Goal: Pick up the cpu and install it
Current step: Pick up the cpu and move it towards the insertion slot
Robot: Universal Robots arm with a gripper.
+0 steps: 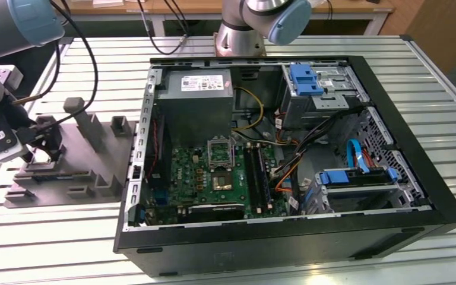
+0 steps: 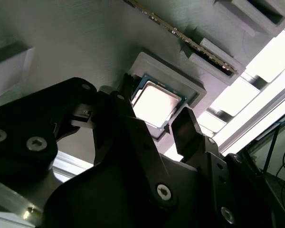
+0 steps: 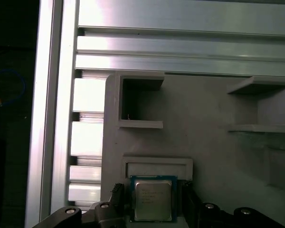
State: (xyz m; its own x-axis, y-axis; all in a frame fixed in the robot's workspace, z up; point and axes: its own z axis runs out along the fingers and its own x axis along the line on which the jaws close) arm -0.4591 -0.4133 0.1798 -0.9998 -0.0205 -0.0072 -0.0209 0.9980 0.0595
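Bench [image 1: 450, 148], open computer case [image 1: 291, 240], grey fixture [image 1: 93, 145] at the exterior view's left: my tool [image 3: 152, 188] hangs spread astride the cpu [image 3: 153, 199], seated in its pocket [image 3: 156, 164]. I judge an off-centre pinch could tilt or jam it.

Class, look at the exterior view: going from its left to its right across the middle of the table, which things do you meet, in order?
First the grey parts fixture → then the green circuit board inside the open computer case → then the blue-handled drive cage.
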